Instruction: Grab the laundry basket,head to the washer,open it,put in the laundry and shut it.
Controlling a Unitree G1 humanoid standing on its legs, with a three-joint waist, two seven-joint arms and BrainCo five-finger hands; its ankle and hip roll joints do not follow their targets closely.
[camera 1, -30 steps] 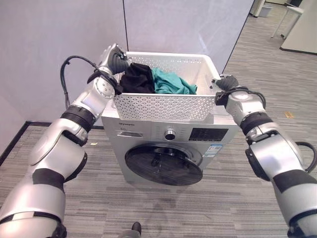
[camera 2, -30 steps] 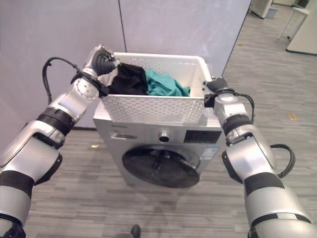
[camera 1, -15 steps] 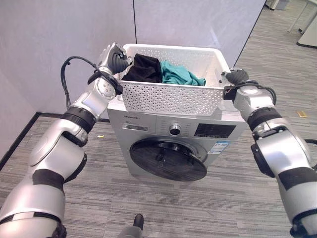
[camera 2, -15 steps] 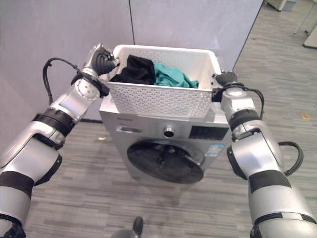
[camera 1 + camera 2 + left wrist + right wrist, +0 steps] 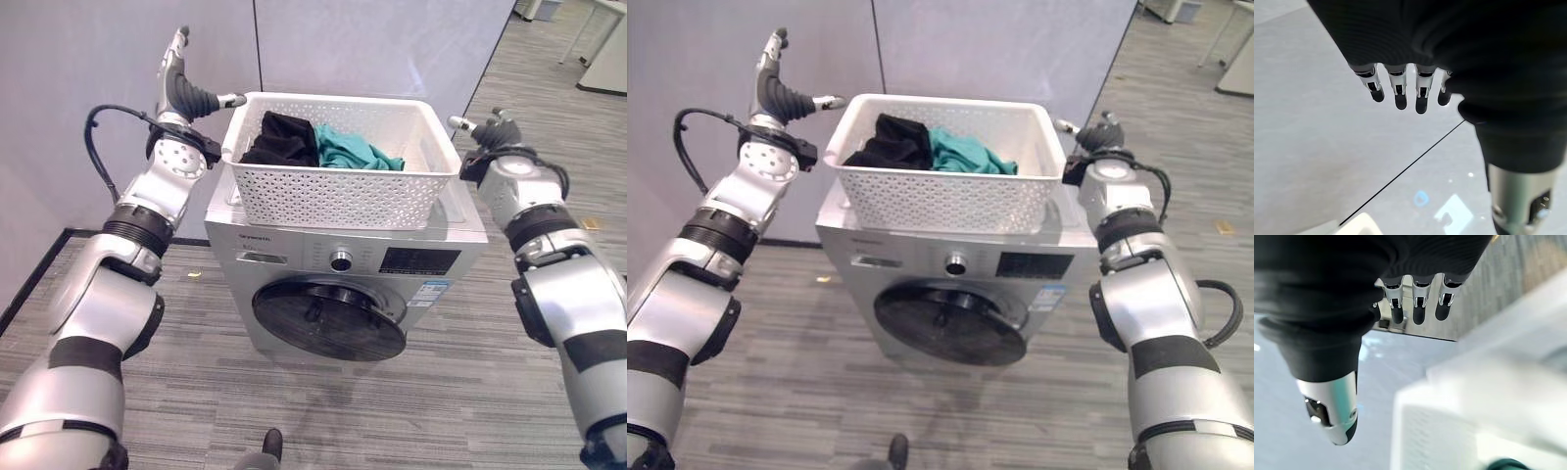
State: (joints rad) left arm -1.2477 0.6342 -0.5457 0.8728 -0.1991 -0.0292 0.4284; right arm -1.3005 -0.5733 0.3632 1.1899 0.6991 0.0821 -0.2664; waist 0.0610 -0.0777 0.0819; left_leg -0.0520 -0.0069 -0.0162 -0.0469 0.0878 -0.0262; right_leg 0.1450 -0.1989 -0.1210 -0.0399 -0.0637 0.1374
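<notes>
A white perforated laundry basket rests on top of the silver washer. Inside it lie a black garment and a teal garment. The washer's round dark door is slightly ajar. My left hand is raised beside the basket's left rim, open, with fingers straight and off the basket. To the right of the basket's right rim my right hand is open too, its fingers straight and holding nothing.
A grey partition wall stands behind and to the left of the washer. Grey striped carpet spreads in front of it. An open corridor runs off at the far right, with white furniture at its end.
Both hands have let go of the basket's rims and moved outward with fingers opened. The basket now sits on the washer top. The camera has shifted a little.
</notes>
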